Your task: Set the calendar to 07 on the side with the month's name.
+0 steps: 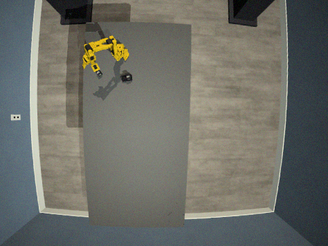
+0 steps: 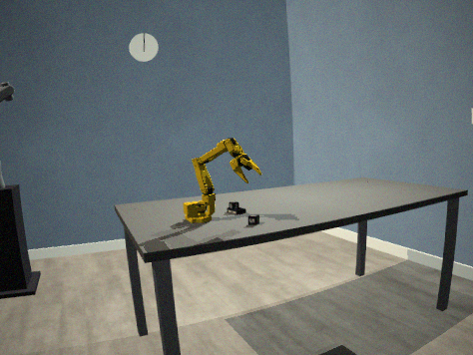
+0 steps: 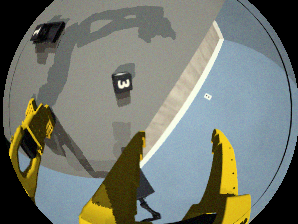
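A dark cube (image 3: pixel 124 83) lies alone on the table with a white 3 on its top face. It also shows in the exterior view (image 2: pixel 253 219) and at the arm's tip in the overhead view (image 1: pixel 99 73). The small dark tray (image 2: pixel 236 210) stands beside the arm's base with a second cube in it, and shows in the overhead view (image 1: pixel 126 77) and at the wrist view's upper left (image 3: pixel 48 31). My gripper (image 2: pixel 250 171) hangs high above the loose cube, open, with nothing between its fingers.
The yellow arm's base (image 2: pixel 199 211) stands near the table's corner. The table's long edge (image 3: pixel 189 90) runs close beside the loose cube. A dark pedestal (image 2: pixel 12 239) stands on the floor away from the table.
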Controlling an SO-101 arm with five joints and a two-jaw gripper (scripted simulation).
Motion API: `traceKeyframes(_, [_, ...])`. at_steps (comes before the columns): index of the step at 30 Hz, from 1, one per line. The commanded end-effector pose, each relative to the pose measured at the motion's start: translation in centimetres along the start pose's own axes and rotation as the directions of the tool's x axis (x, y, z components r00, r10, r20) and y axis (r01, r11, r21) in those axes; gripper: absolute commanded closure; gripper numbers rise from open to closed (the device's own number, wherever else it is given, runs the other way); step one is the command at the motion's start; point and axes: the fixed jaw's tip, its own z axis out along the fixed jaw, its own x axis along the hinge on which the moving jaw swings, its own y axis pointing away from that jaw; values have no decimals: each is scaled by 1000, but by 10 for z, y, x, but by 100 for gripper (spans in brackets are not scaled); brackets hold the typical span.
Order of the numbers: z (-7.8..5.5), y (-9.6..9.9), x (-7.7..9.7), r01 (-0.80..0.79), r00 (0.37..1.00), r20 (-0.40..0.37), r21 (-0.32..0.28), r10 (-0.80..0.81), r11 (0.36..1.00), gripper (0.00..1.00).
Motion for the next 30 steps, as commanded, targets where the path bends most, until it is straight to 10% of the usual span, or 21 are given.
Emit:
traceKeyframes(1, [-14,-6,1,0,1000,-3,79,0,997,65])
traceKeyframes(15, [-14,-4,-8,31,999,19,81,-32,996,65])
traceKeyframes(30, [-20,18,-70,247,950,172,97,-261,964,65])
